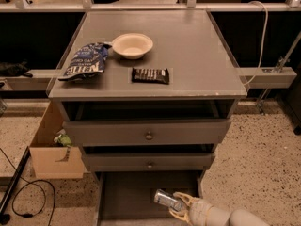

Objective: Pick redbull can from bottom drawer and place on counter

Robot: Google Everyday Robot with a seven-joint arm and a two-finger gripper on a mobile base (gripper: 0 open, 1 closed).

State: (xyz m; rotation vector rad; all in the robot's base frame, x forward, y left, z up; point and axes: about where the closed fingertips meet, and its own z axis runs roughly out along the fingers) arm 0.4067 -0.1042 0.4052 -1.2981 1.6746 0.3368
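The redbull can (167,200) is a slim silver can, tilted, held over the open bottom drawer (127,199). My gripper (178,205) comes in from the lower right and is shut on the can's right end, well above the drawer's dark floor. The counter (197,46) is the large grey top of the cabinet, well above the gripper.
On the counter lie a dark candy bar (150,75), a cream bowl (132,45) and a blue chip bag (84,61). Two knobbed drawers (148,134) stick out above the bottom drawer. A cardboard box (52,150) and a black cable (28,197) sit on the floor at left.
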